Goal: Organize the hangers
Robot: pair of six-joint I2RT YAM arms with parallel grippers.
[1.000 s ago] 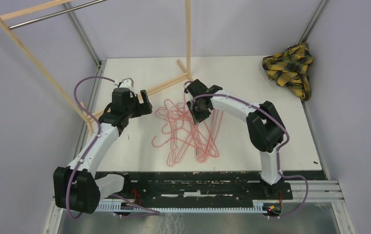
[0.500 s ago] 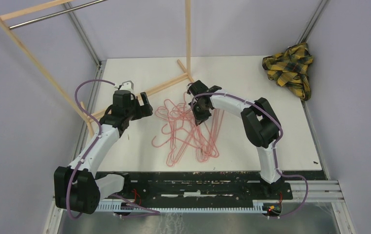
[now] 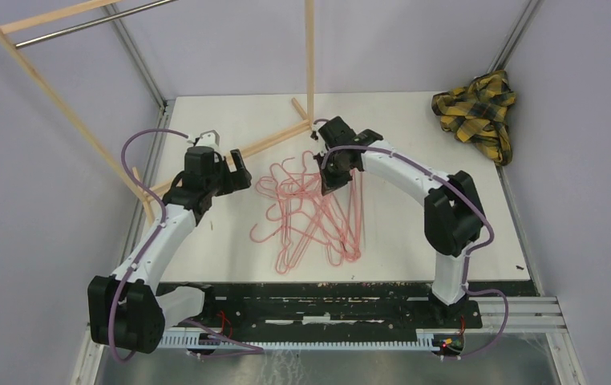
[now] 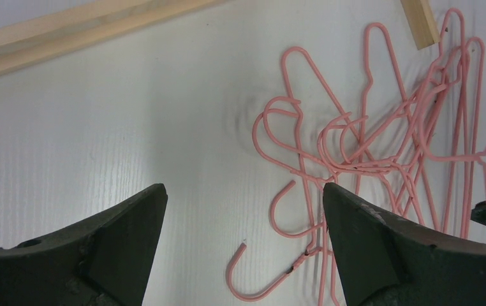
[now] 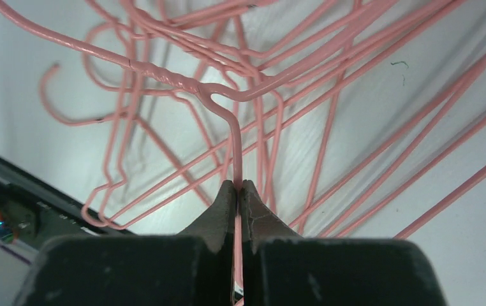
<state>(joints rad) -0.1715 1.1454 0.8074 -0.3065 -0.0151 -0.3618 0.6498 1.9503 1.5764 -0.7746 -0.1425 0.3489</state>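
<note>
— Where are the hangers (image 3: pixel 310 216) found?
— They are heaped in a tangle on the table (image 3: pixel 430 224), between the two arms. Most of the hooks are gathered at the heap's left and far side. Its far edge is laid near the foot of the rack (image 3: pixel 309 56).

— How is the right gripper (image 5: pixel 238 186) set?
— It is pressed together on one hanger (image 5: pixel 231 137), at the far right of the heap. A thin wire, just below the twisted neck, is pinched between the fingertips. That hanger is seen crossing over the others. Whether it is raised clear of the table cannot be told.

— And the left gripper (image 4: pixel 243 191)?
— It is spread wide, and nothing is held in it. It is placed just left of the heap, over bare table. In its wrist view a few hooks are seen between and beyond the fingers, but no contact with them is seen.

— What else is to be noted?
— A wooden base strip of the rack is laid slantwise across the far left of the table, and its metal bar (image 3: pixel 86 24) is seen high at the left. A plaid cloth (image 3: pixel 479 108) is bunched in the far right corner, well apart from the hangers.
</note>
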